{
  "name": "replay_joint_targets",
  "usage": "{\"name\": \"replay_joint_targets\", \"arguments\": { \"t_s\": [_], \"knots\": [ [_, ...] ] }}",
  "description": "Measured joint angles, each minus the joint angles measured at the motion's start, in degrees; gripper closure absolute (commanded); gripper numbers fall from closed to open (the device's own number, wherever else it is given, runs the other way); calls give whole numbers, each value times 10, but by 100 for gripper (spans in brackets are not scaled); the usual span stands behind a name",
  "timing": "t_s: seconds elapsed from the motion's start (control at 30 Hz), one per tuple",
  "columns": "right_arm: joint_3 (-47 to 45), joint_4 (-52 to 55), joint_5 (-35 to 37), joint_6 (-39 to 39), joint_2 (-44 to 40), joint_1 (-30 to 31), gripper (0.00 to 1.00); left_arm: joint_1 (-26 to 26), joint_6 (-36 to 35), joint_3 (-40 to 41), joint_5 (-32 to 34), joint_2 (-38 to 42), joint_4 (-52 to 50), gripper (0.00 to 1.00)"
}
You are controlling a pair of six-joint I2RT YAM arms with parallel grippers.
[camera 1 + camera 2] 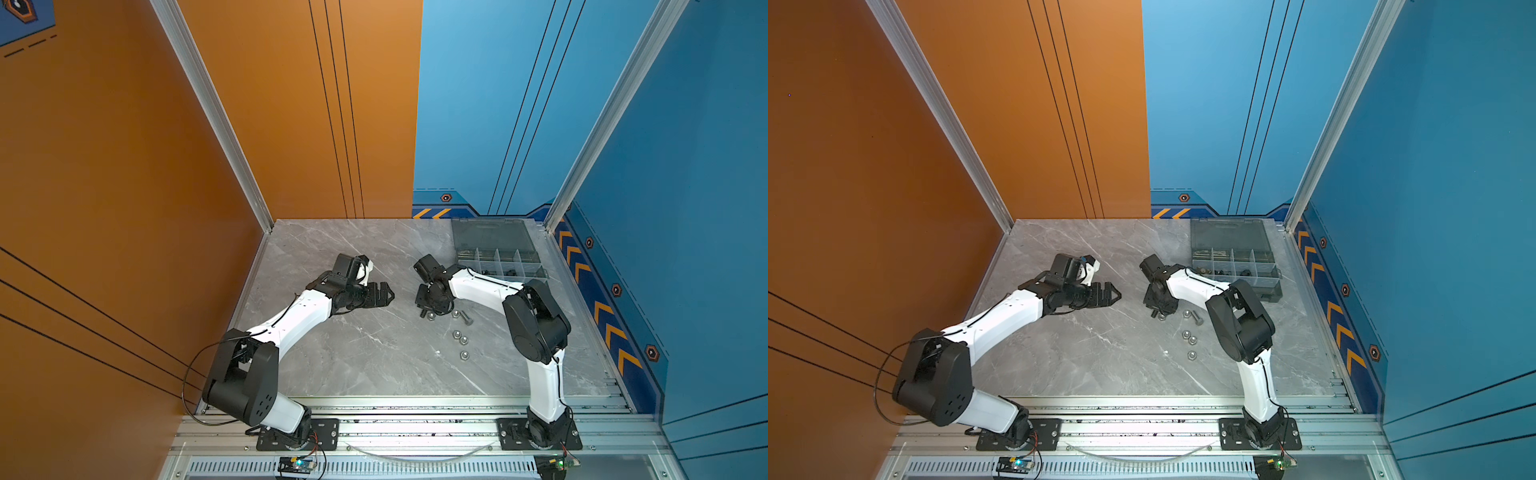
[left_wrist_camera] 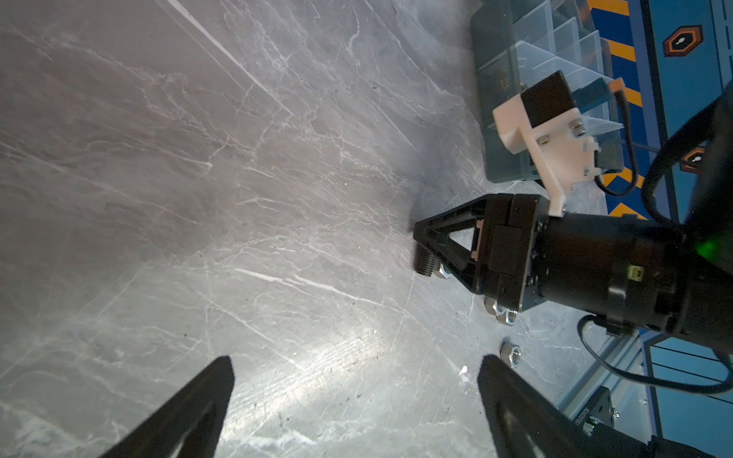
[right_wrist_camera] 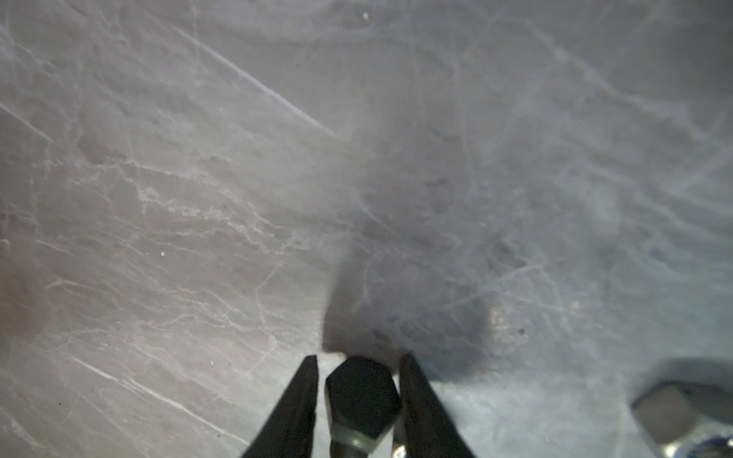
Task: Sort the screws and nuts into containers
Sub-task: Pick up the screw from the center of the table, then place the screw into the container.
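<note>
Your right pincer [image 3: 359, 359] is down at the desk [image 1: 353, 357], pointing steeply onto the marble, and the black bolt [image 3: 363, 392] sits right between its fingers [image 3: 305, 400]. The bolt's long axis runs along the gap. Its hex head is out at the fingertips and its threaded shank points back toward the pincer's base. One finger touches the head and a thin sliver of desk shows on the other side, so the pincer stands narrowly apart around the bolt and is not clamped yet. From the left wrist you can see the threaded end [image 2: 425, 267] poking out past the fingers. Whether the bolt lies flat or tips up, you cannot tell.

Your left pincer [image 1: 380, 295] hangs wide apart over bare desk, aimed across at the right one, with nothing in it.

In both top views, loose silver nuts [image 1: 457, 333] trail toward the near edge just beside the right pincer, and a silver bolt [image 1: 468, 321] lies among them. The grey box [image 1: 494, 241] sits in the far right corner with its lid laid back.

The desk is grey marble with white veins, and aluminium rails [image 1: 415, 415] run along its near edge. An orange wall [image 1: 104, 187] stands to the left and a blue wall [image 1: 685, 166] with orange chevrons to the right.
</note>
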State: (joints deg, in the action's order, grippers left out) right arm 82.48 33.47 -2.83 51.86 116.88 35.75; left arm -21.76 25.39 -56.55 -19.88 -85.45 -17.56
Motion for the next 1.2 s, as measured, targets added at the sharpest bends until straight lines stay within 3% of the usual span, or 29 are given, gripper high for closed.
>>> {"name": "replay_joint_targets", "arguments": {
  "t_s": [0.27, 0.43, 0.6, 0.87, 1.0, 1.2],
  "knots": [
    [4, -2, -1, -15, 1, 0, 100, -1, 2, 0, 3, 0, 0, 2],
    [-13, -34, -18, -39, -12, -6, 100, -1, 2, 0, 4, 0, 0, 2],
    [-30, -45, -29, -75, -80, -34, 100, -1, 4, 0, 4, 0, 2, 2],
    [-49, -35, -4, -117, -203, -164, 100, -13, 11, -2, 3, -6, 3, 2],
    [-65, -20, 18, -142, -206, -220, 100, -24, 11, -5, 4, -17, 3, 2],
    [-65, -2, 43, -170, -184, -230, 100, -42, 13, -22, 4, -24, 5, 2]
  ]
}}
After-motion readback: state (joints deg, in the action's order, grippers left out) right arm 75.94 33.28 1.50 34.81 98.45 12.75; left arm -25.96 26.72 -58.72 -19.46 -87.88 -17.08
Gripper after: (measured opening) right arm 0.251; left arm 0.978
